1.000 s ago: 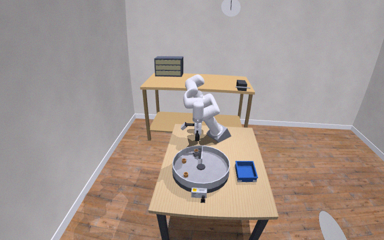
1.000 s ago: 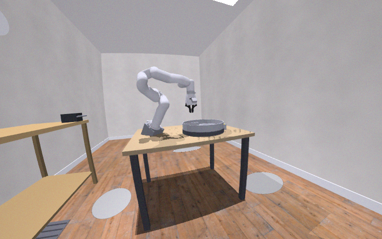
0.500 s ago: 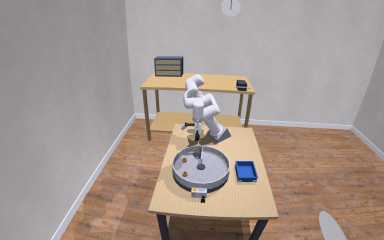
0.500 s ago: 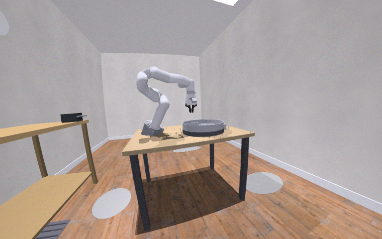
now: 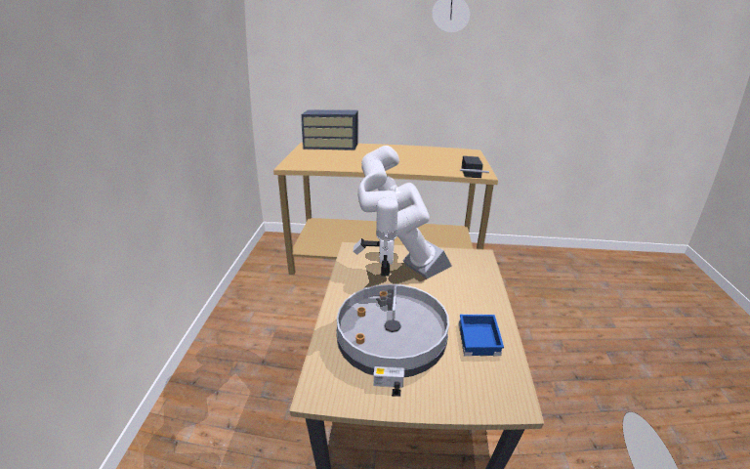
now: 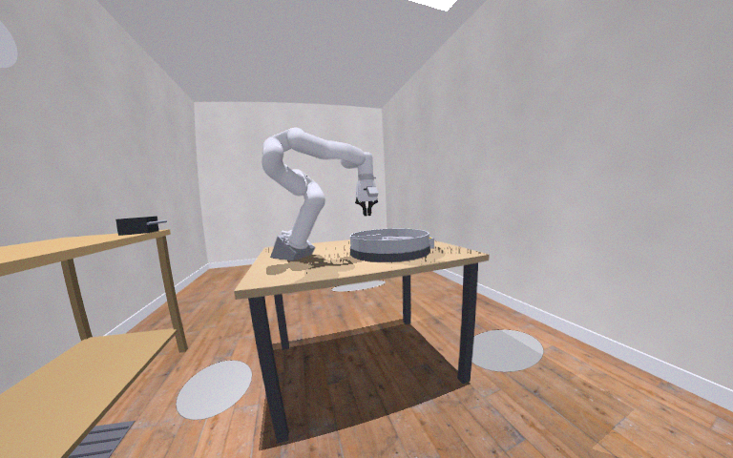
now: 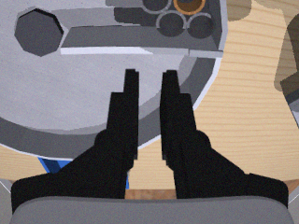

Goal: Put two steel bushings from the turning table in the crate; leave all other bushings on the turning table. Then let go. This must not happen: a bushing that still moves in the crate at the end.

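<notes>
My gripper [image 5: 385, 274] [image 6: 366, 214] [image 7: 149, 89] is open with a narrow gap, empty, pointing down above the rear rim of the turning table [image 5: 402, 361] [image 6: 390, 246] [image 7: 70, 93]. In the wrist view three steel bushings stand close together: one [image 7: 156, 12] at the top edge, one [image 7: 159, 23] below it, one [image 7: 212, 23] at the right by the wall. A copper-coloured bushing [image 7: 189, 13] touches or nearly touches them. Two more copper bushings [image 5: 361, 312] [image 5: 359, 338] stand on the left of the disc. The blue crate [image 5: 481, 350] [image 7: 50, 164] looks empty.
A grey upright bar [image 5: 393, 305] [image 7: 121, 50] runs from the dark hub [image 5: 393, 325] [image 7: 38, 32] to the turning table's wall, beside the bushing cluster. A control box [image 5: 388, 377] sits at the turning table's front. A rear bench [image 5: 426, 159] holds a drawer cabinet [image 5: 329, 130].
</notes>
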